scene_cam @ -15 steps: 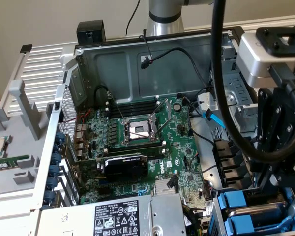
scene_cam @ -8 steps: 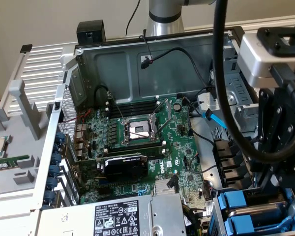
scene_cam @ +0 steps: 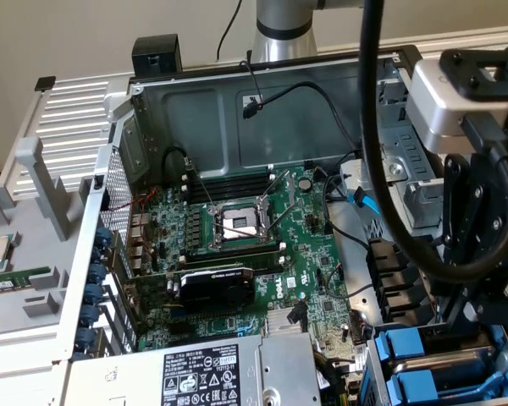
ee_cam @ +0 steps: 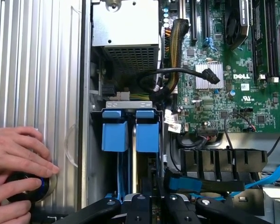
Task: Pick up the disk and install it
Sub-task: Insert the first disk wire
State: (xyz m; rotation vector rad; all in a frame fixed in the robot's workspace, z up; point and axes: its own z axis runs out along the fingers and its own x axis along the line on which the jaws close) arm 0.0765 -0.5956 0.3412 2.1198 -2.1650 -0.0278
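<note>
Disk [ee_cam: 147, 140], edge-on in its blue frame [ee_cam: 147, 126] within the drive bay [ee_cam: 128, 103], just beyond your narrow pincer [ee_cam: 154, 205]; hold unconfirmed. Judge it stiff, dense, shock-sensitive: grip the frame's rigid sides.

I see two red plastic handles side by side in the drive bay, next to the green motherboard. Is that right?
Not quite: the wrist view shows the two plastic handles are blue, not red. They do sit side by side in the drive bay, next to the green motherboard.
</note>
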